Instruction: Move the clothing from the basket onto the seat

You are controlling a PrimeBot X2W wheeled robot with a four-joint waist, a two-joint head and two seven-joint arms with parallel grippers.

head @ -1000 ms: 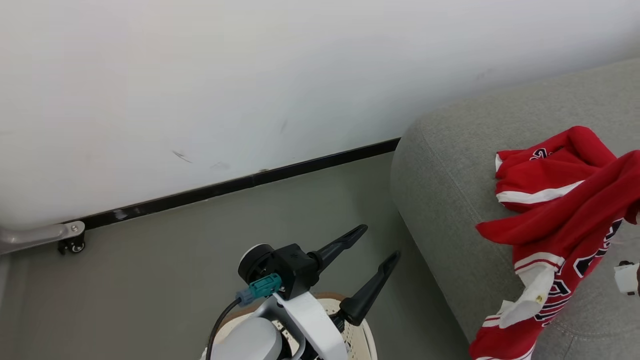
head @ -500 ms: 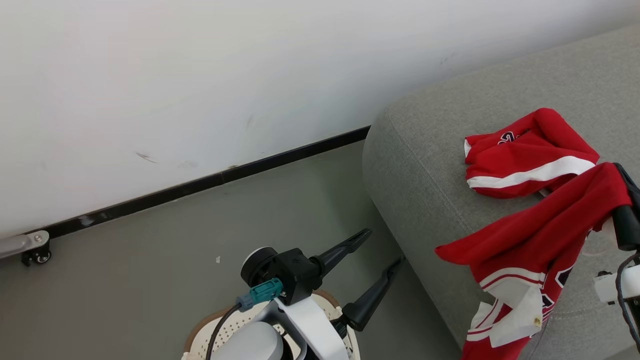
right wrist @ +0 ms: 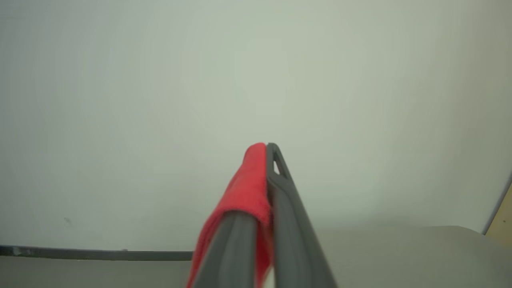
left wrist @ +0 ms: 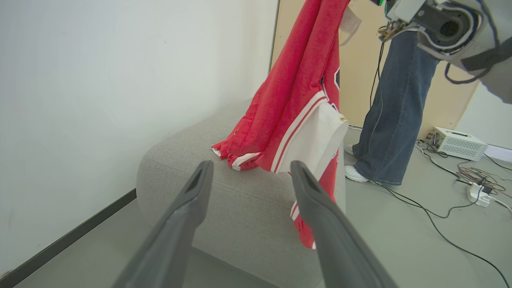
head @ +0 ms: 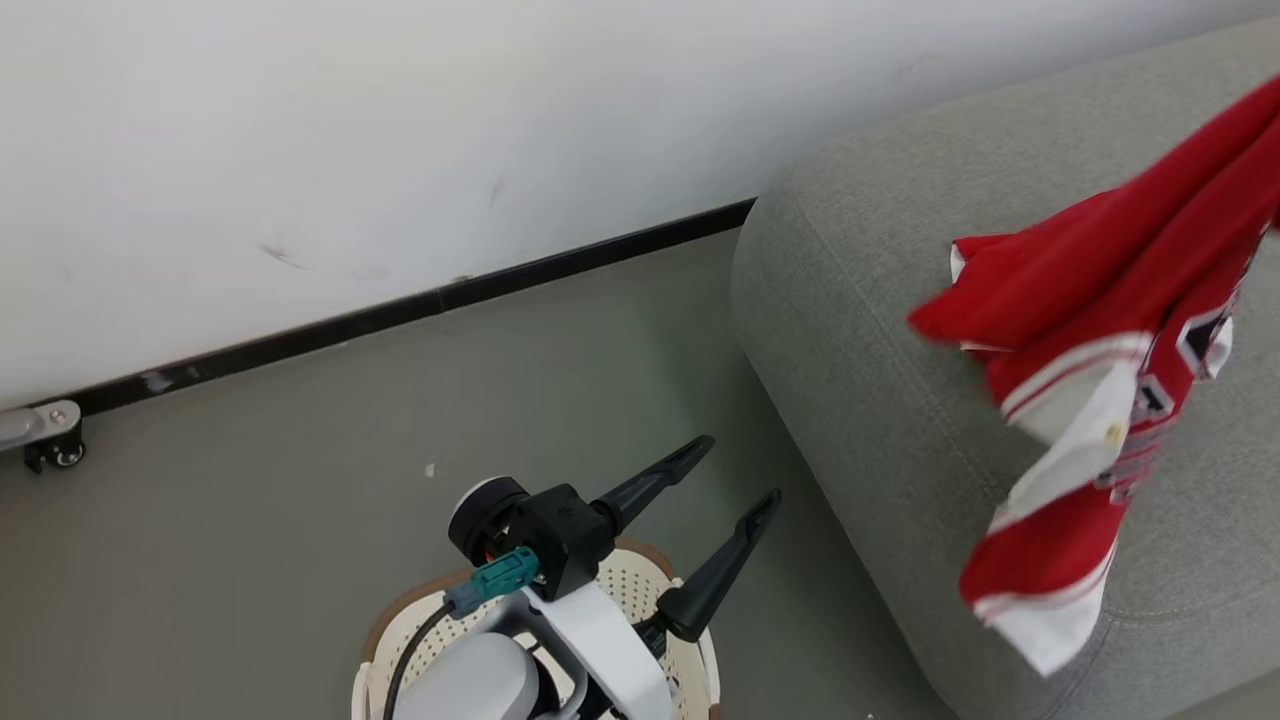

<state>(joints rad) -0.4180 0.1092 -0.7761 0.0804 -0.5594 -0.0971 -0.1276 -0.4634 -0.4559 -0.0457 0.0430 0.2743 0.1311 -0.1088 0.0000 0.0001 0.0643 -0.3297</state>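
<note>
A red jersey (head: 1100, 330) with white trim hangs from the upper right over the grey seat (head: 860, 330). My right gripper (right wrist: 264, 150) is shut on a fold of its red fabric. In the left wrist view the jersey (left wrist: 304, 80) dangles above the seat (left wrist: 240, 200), its hem trailing past the seat's edge. A second red piece (left wrist: 236, 154) lies on the seat top. My left gripper (head: 737, 470) stands open and empty above the cream basket (head: 400, 625), left of the seat. The arm hides the basket's inside.
A white wall with a black skirting strip (head: 400, 310) runs behind the grey floor. A person's legs in jeans (left wrist: 392, 112) stand past the seat. Cables (left wrist: 440, 216) and a white box (left wrist: 456, 142) lie on the floor there. A castor (head: 55, 450) shows at far left.
The right gripper has lifted the red jersey off the seat, so it now hangs higher and further right. The head camera has shifted. The left gripper stays open over the basket.
</note>
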